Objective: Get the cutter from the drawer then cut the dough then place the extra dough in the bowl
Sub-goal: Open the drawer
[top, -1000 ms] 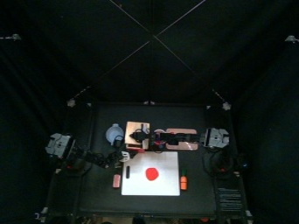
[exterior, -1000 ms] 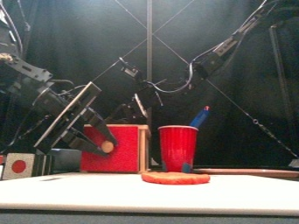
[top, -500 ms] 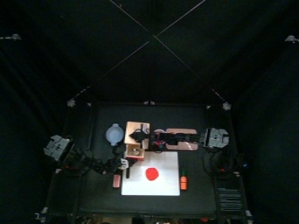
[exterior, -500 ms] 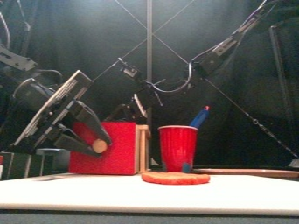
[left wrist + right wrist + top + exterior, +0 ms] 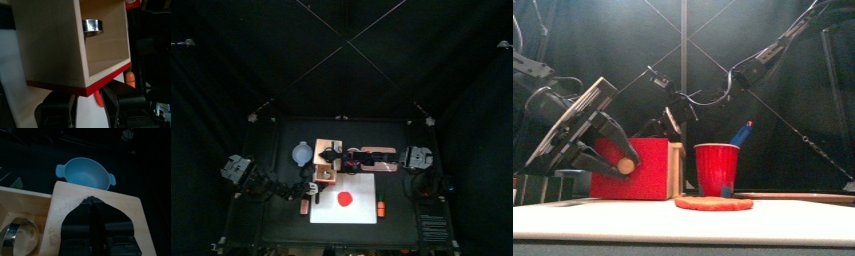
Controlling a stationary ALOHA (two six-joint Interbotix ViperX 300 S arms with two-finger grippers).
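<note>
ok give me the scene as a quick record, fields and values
drawer: open, slid out of the wooden box
cutter: inside the drawer, not yet picked up
left gripper: at the drawer's red front
right gripper: on the box top
dough: whole red disc on the white board
bowl: blue-grey, empty, beside the box
red cup: beside the box, blue knife in it

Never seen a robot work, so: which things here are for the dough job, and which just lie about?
For the job: cutter, wooden box, dough, white board, bowl.
Lying about: red cup, blue knife, orange toy carrot, pinkish block.
</note>
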